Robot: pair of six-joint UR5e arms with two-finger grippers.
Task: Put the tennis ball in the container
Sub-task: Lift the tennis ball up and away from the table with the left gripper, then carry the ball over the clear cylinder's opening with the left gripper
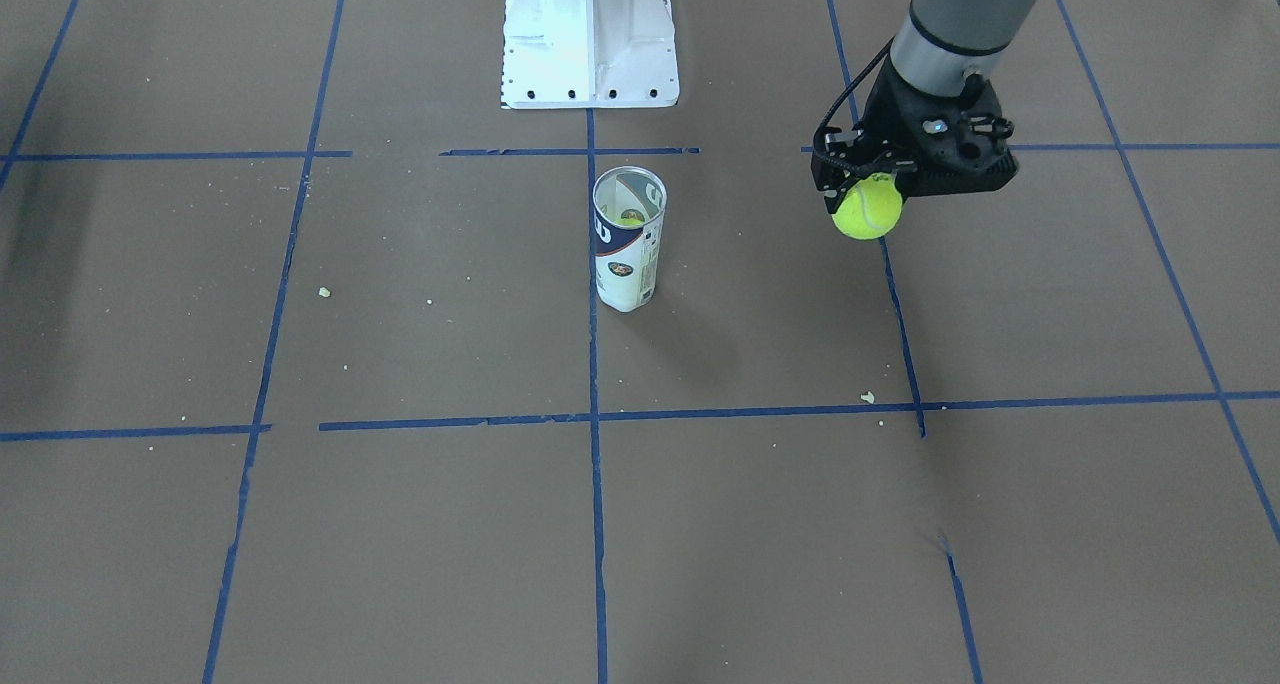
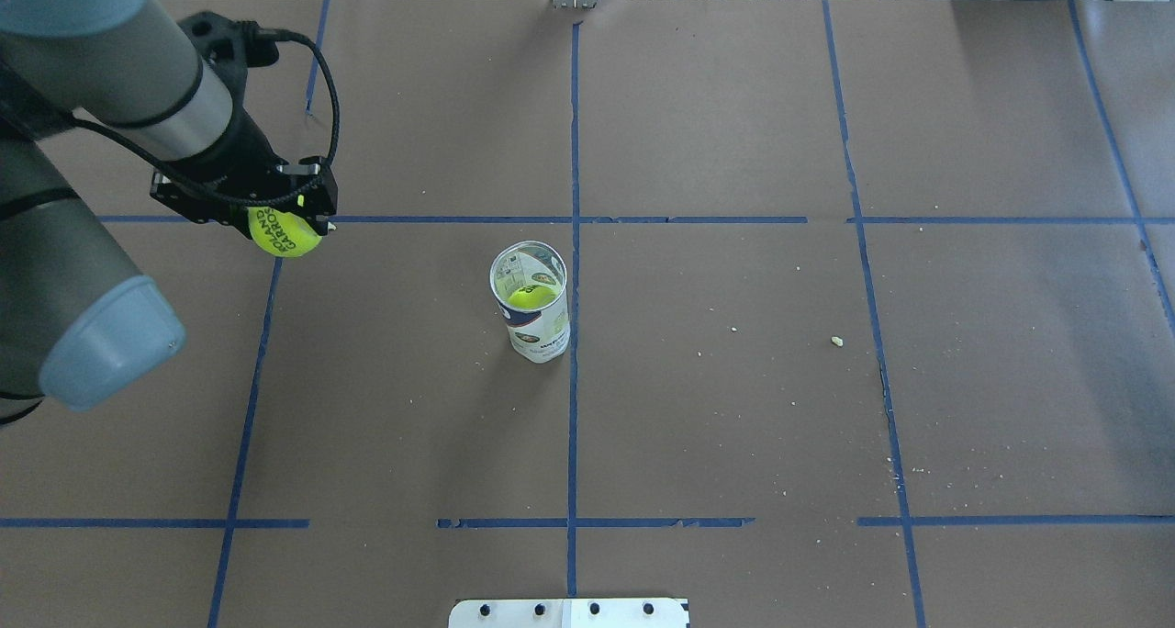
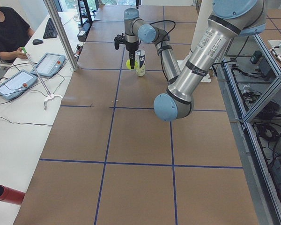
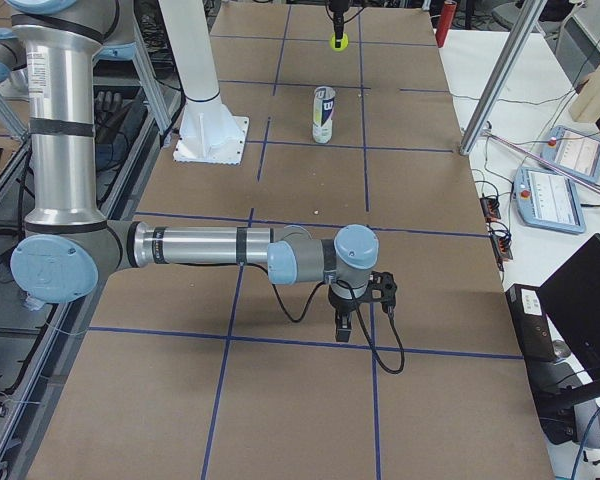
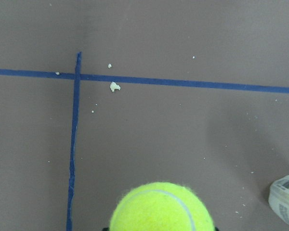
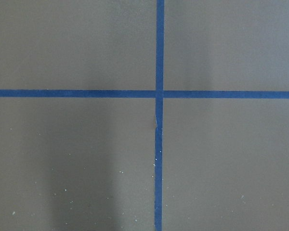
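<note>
My left gripper [image 2: 281, 217] is shut on a yellow-green tennis ball [image 2: 286, 235] with dark lettering and holds it above the table. The ball [image 1: 867, 210] hangs well off to the side of the container [image 1: 628, 239], and it fills the lower edge of the left wrist view [image 5: 161, 208]. The container [image 2: 532, 305] is a white and navy tube standing upright and open near the table's middle, with another yellow ball [image 2: 532, 295] inside it. My right gripper [image 4: 346, 322] shows only in the exterior right view, low over the table far from the tube; it is open.
The white pedestal [image 1: 590, 39] stands behind the tube at the robot's base. Blue tape lines [image 2: 574, 151] grid the brown table, with small crumbs [image 2: 836, 341] scattered about. An operators' desk with tablets [image 3: 18, 84] and a metal post [image 3: 61, 33] runs along the far side.
</note>
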